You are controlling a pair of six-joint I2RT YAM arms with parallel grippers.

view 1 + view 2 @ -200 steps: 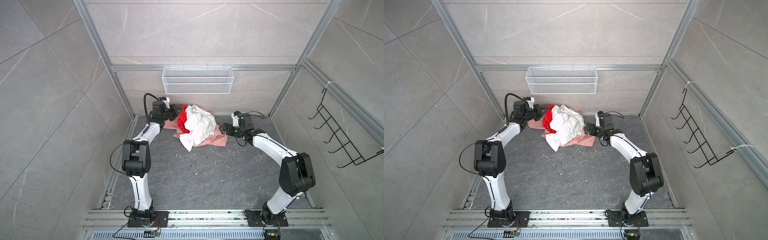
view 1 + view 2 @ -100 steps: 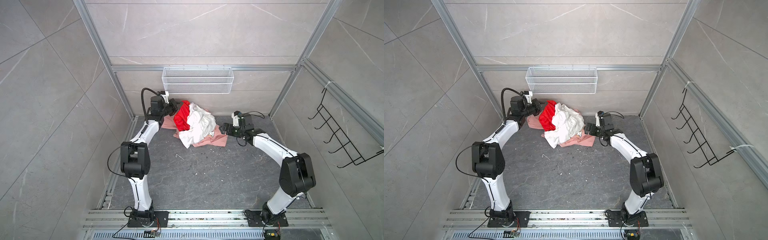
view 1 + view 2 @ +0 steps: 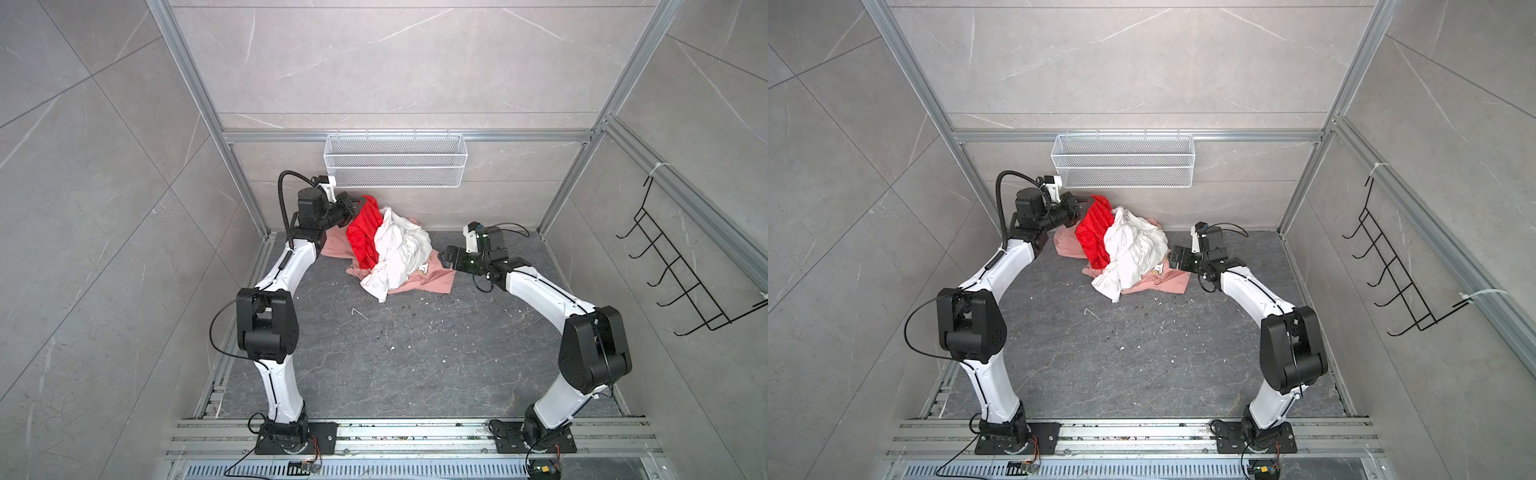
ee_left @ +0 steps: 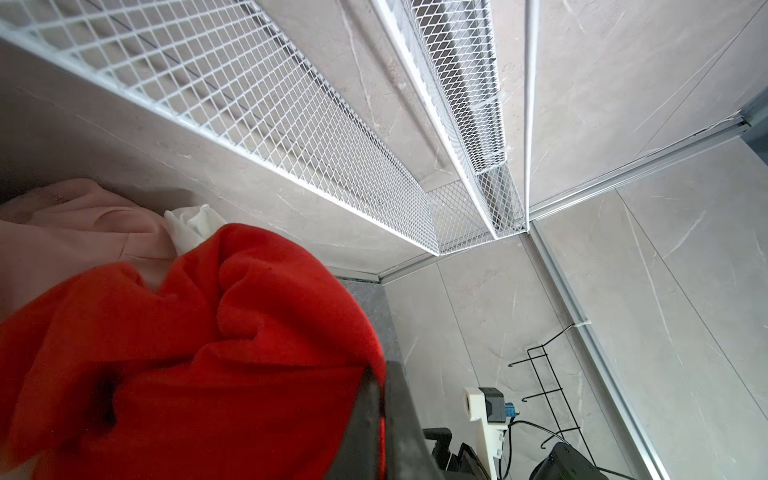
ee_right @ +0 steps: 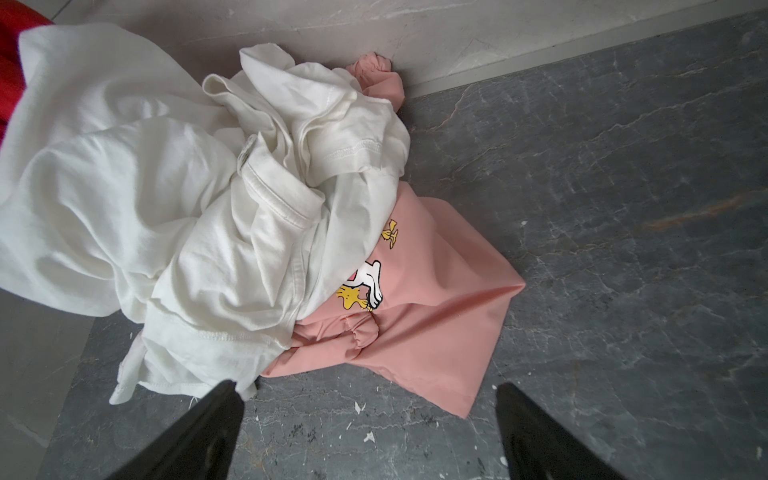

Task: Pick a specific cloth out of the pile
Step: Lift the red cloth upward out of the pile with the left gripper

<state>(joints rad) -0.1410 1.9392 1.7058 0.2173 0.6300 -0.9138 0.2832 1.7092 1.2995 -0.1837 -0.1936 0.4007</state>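
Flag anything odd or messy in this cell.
Small white flecks litter the dark grey stone floor before the garment pile; the crumpled white garment drapes over the bright red cloth pinched in the left gripper.

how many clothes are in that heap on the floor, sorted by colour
red cloth: 1
white garment: 1
pale pink garment, with a small cartoon print: 1
total: 3
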